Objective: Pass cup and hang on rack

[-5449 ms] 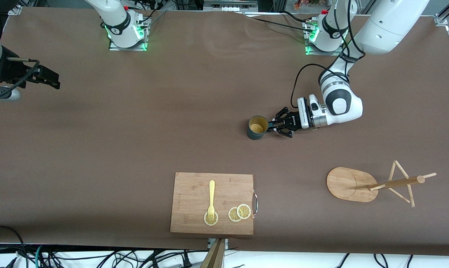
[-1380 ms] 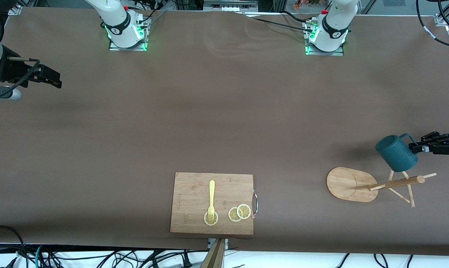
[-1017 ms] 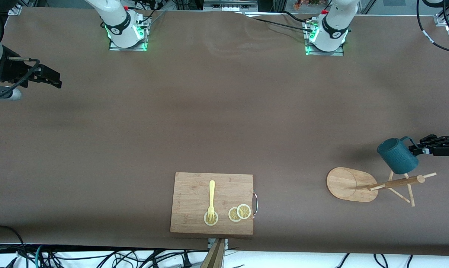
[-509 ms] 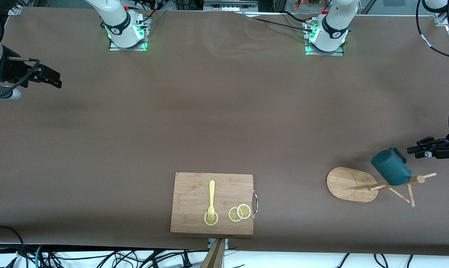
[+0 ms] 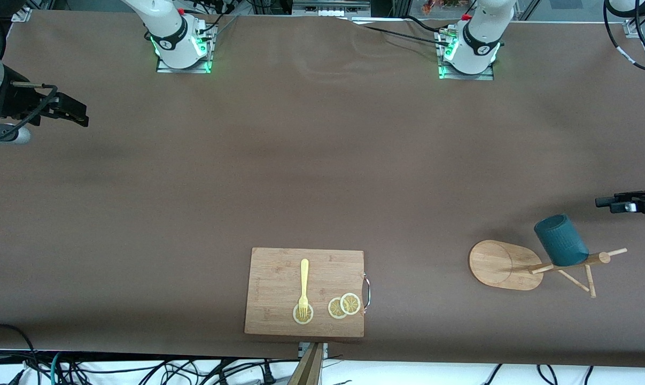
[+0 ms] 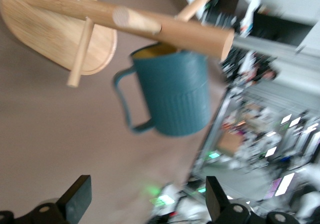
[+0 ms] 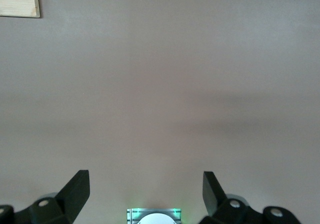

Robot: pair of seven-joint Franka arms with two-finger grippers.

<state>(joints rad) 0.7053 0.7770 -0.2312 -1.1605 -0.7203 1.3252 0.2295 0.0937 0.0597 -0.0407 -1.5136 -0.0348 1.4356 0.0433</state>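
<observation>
The dark teal cup [image 5: 561,240] hangs on the bamboo rack [image 5: 568,263], bottom up over a peg, mouth against the pole. The rack's oval base [image 5: 496,264] stands toward the left arm's end of the table. In the left wrist view the cup [image 6: 175,94] hangs under the pole [image 6: 125,19] with its handle free. My left gripper [image 5: 600,202] is open and empty, apart from the cup, at the table's left-arm end; it also shows in its own view [image 6: 147,189]. My right gripper [image 5: 82,116] waits open and empty at the right arm's end, over bare table [image 7: 146,181].
A rectangular bamboo cutting board [image 5: 279,267] lies near the table's front edge, with a yellow fork [image 5: 303,286] and lemon slices [image 5: 344,305] on it. The two arm bases [image 5: 183,48] stand along the table's back edge.
My left gripper let go of the cup's handle and drew back toward the left arm's end. The cup dropped onto the rack and turned a little. The right arm has not moved.
</observation>
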